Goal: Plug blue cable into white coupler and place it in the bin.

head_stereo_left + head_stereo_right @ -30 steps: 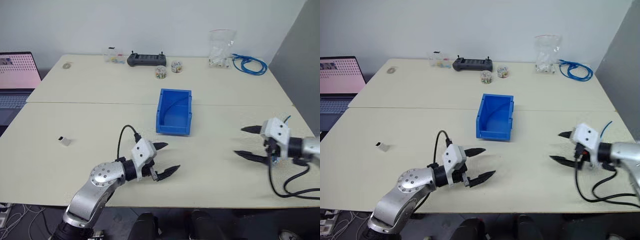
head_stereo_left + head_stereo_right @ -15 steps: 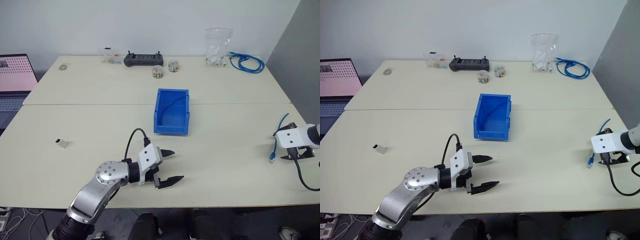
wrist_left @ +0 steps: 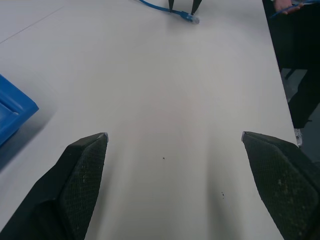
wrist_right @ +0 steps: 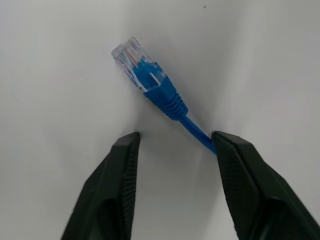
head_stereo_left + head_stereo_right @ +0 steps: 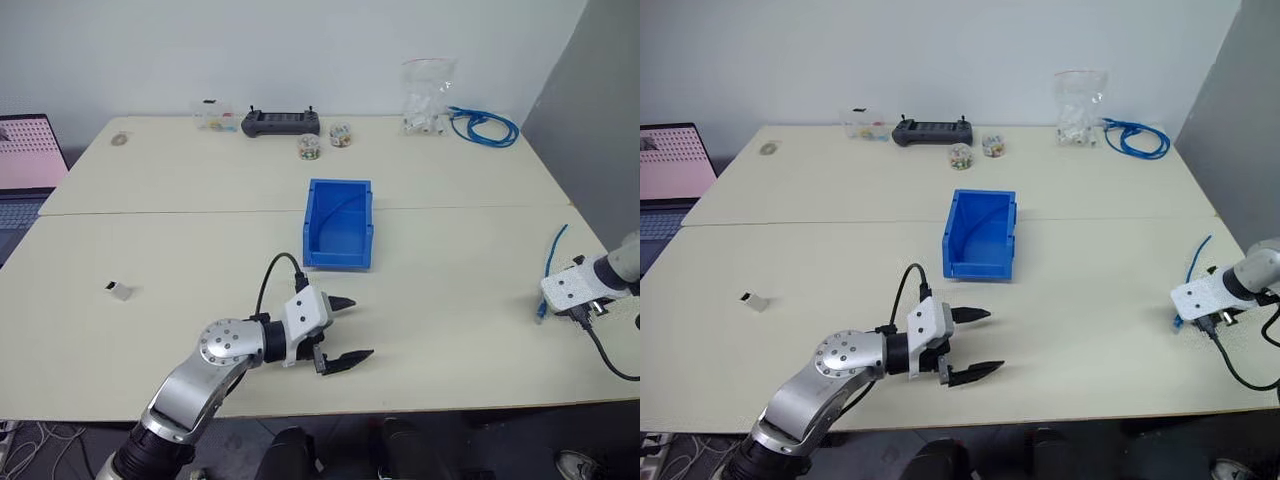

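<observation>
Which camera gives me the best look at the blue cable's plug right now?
The right wrist view: the blue cable lies on the table with its clear plug just ahead of the right gripper, whose fingers straddle the cord. The eye views show a thin blue line at the table's right edge; the left wrist view shows the plug far off.

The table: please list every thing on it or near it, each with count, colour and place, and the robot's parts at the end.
table: two, cream, pushed together.
bin: one, blue, table centre.
blue cable: one, at the right edge, plug end between the right gripper's fingers.
white coupler: one, whitish, left side.
coiled cables: one bundle, blue, far right corner.
plastic bag: one, clear, beside the coil.
controller: one, black, far edge.
small jars: two, clear, near the controller.
clear box: one, left of the controller.
laptop: one, pink screen, far left.
left gripper: open, near the front edge.
right gripper: partly closed over the cable.
</observation>
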{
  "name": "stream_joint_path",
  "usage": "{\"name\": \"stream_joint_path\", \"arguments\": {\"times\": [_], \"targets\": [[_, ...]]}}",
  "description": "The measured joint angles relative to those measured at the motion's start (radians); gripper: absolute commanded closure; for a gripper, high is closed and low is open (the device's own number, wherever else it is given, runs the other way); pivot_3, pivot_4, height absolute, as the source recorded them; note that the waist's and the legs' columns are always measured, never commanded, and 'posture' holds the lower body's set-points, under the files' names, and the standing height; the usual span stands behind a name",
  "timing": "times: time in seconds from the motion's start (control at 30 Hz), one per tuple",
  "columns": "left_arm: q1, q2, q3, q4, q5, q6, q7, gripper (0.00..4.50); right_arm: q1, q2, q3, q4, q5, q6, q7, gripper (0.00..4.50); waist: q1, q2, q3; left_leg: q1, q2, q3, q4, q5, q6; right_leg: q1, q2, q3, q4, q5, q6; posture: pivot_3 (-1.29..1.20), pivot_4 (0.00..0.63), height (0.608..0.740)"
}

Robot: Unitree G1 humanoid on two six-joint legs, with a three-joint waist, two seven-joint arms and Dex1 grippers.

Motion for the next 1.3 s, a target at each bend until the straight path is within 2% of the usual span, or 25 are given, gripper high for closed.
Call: {"name": "stream_joint_path", "arguments": {"times": [0.17, 0.2, 0.33, 0.5, 0.67, 0.87, 0.93, 1.07, 1.3], "targets": [[-0.004, 0.007, 0.0, 0.0, 0.005, 0.0, -0.004, 0.0, -0.005, 0.019, -0.003, 0.014, 0.005, -0.019, 0.018, 4.36, -0.009, -0.003, -0.001, 0.001, 0.001, 0.001, 0.0, 0.0, 0.0, 0.0, 0.001, 0.001, 0.001, 0.0, 0.0, 0.0, 0.15, 0.74], [-0.004, 0.012, 0.0, 0.0, 0.008, 0.0, -0.005, 0.0, -0.006, 0.027, -0.006, 0.012, 0.018, -0.021, 0.031, 4.44, -0.012, -0.003, -0.001, 0.001, 0.001, 0.001, 0.0, 0.0, 0.0, 0.0, 0.001, 0.001, 0.001, 0.0, 0.0, 0.0, 0.15, 0.74], [-0.004, 0.026, 0.0, 0.0, 0.019, -0.002, -0.007, 0.0, 0.009, 0.066, -0.035, -0.044, 0.115, -0.003, 0.129, 4.44, -0.018, -0.003, -0.001, 0.002, 0.002, 0.001, 0.0, 0.0, 0.0, 0.0, 0.002, 0.002, 0.002, 0.0, 0.0, 0.0, 0.15, 0.74], [0.01, 0.063, 0.021, -0.001, 0.02, -0.003, -0.008, 0.0, 0.092, 0.116, -0.061, -0.284, 0.297, 0.152, 0.255, 4.44, -0.013, -0.002, -0.001, 0.0, 0.001, -0.001, 0.0, 0.0, 0.0, -0.001, 0.001, 0.001, 0.002, 0.0, 0.0, 0.0, 0.15, 0.74], [0.077, 0.165, 0.118, 0.01, 0.019, -0.003, -0.025, 0.0, 0.186, 0.196, -0.082, -0.714, 0.457, 0.546, 0.27, 4.44, 0.002, -0.002, 0.0, -0.002, 0.001, -0.003, -0.001, 0.0, 0.0, -0.005, 0.001, -0.001, 0.003, 0.0, 0.0, 0.0, 0.15, 0.74], [0.138, 0.225, 0.224, 0.047, 0.002, -0.014, -0.051, 0.0, 0.216, 0.442, -0.033, -1.016, 0.516, 1.052, 0.164, 4.44, 0.012, -0.001, 0.0, -0.007, 0.0, -0.007, 0.0, 0.0, 0.0, -0.007, -0.001, -0.005, 0.002, 0.0, 0.0, 0.0, 0.15, 0.74], [0.152, 0.242, 0.253, 0.069, 0.002, -0.034, -0.063, 0.0, 0.209, 0.521, -0.009, -1.029, 0.521, 1.169, 0.12, 4.44, 0.014, -0.001, 0.0, -0.01, 0.0, -0.009, 0.0, 0.0, 0.0, -0.009, -0.001, -0.007, 0.002, 0.0, 0.0, 0.0, 0.15, 0.74], [0.189, 0.272, 0.296, 0.118, 0.002, -0.068, -0.093, 0.0, 0.174, 0.633, 0.045, -1.011, 0.511, 1.287, 0.061, 4.44, 0.013, -0.001, 0.0, -0.013, 0.0, -0.01, 0.0, 0.0, 0.0, -0.011, -0.001, -0.008, 0.002, 0.0, 0.0, 0.0, 0.15, 0.74], [0.237, 0.311, 0.321, 0.165, 0.001, -0.117, -0.155, 0.0, 0.136, 0.782, 0.123, -0.863, 0.473, 1.313, -0.029, 4.44, 0.011, -0.001, 0.0, -0.016, 0.0, -0.01, 0.0, 0.0, 0.0, -0.016, -0.001, -0.008, 0.003, 0.0, 0.0, 0.0, 0.15, 0.74]]}}
